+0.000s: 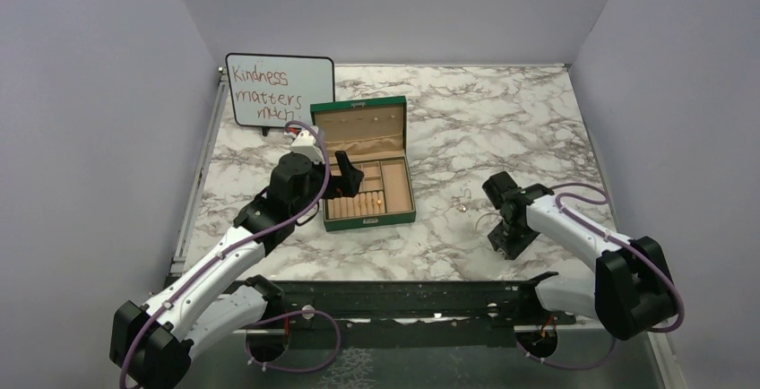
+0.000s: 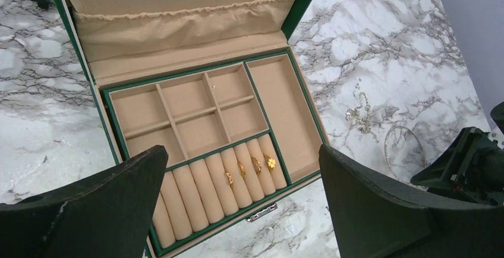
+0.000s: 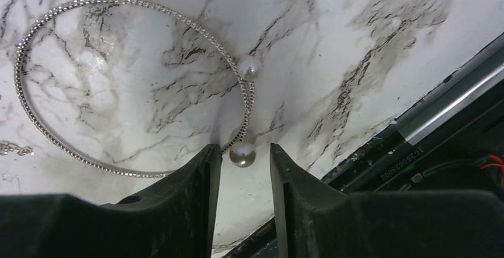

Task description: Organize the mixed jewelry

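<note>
An open green box [image 1: 402,218] holds several gold rings [image 2: 257,164] in its ring rolls. My left gripper [image 1: 348,174] hovers over the box, open and empty; in its wrist view [image 2: 242,151] the rings lie between the wide-apart fingers. A thin silver wire loop [image 3: 35,121] with two pearl ends lies on the marble right of the box [image 2: 389,151]. My right gripper [image 3: 243,148] is down at the loop, closing, with one pearl [image 3: 242,154] between its fingertips. Small silver bits [image 2: 359,115] lie between box and loop [image 1: 463,202].
A whiteboard with writing [image 1: 280,90] stands at the back left behind the box lid. A black metal rail [image 1: 403,295] runs along the table's near edge, close to my right gripper [image 1: 511,238]. Grey walls enclose the marble table [image 1: 502,129].
</note>
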`<action>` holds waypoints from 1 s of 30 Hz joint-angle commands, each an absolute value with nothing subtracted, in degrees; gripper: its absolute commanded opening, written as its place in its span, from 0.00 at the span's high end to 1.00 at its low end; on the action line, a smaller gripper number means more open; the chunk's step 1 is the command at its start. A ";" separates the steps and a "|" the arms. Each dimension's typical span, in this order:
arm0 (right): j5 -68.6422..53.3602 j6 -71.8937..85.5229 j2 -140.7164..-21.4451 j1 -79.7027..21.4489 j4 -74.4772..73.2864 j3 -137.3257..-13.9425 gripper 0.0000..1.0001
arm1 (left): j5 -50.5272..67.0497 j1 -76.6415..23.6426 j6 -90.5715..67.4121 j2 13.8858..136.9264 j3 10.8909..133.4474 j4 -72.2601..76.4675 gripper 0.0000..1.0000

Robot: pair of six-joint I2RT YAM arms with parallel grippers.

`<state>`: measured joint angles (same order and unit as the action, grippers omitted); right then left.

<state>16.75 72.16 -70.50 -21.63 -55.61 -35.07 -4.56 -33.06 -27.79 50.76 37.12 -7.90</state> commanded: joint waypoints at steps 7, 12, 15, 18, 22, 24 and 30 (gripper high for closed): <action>15.80 72.05 -70.05 -21.36 -48.35 -32.03 0.78 | -5.85 -32.87 -27.86 50.06 38.28 -7.65 0.01; 15.65 69.67 -67.81 -21.38 -47.85 -33.26 0.84 | -4.30 -32.87 -27.95 50.11 38.50 -7.28 0.01; 15.36 68.40 -65.95 -21.36 -48.48 -34.68 0.84 | -2.11 -32.87 -28.24 50.28 38.58 -6.67 0.01; 14.83 67.16 -63.60 -21.36 -48.89 -35.80 0.84 | 0.72 -32.84 -28.52 50.70 38.74 -5.46 0.01; 13.71 64.73 -59.92 -21.36 -47.23 -36.99 0.84 | 5.34 -32.86 -30.11 51.72 38.73 -3.62 0.01; 12.18 62.62 -57.87 -21.36 -44.55 -36.72 0.84 | 7.95 -32.87 -30.99 52.65 38.74 -2.58 0.01; 8.68 59.11 -52.50 -21.36 -40.36 -37.36 0.84 | 14.38 -32.81 -34.14 55.83 38.67 0.89 0.01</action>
<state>11.81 62.39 -55.42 -21.63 -44.51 -35.33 7.27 -33.06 -31.29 54.13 37.12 -3.73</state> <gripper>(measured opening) 0.212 0.987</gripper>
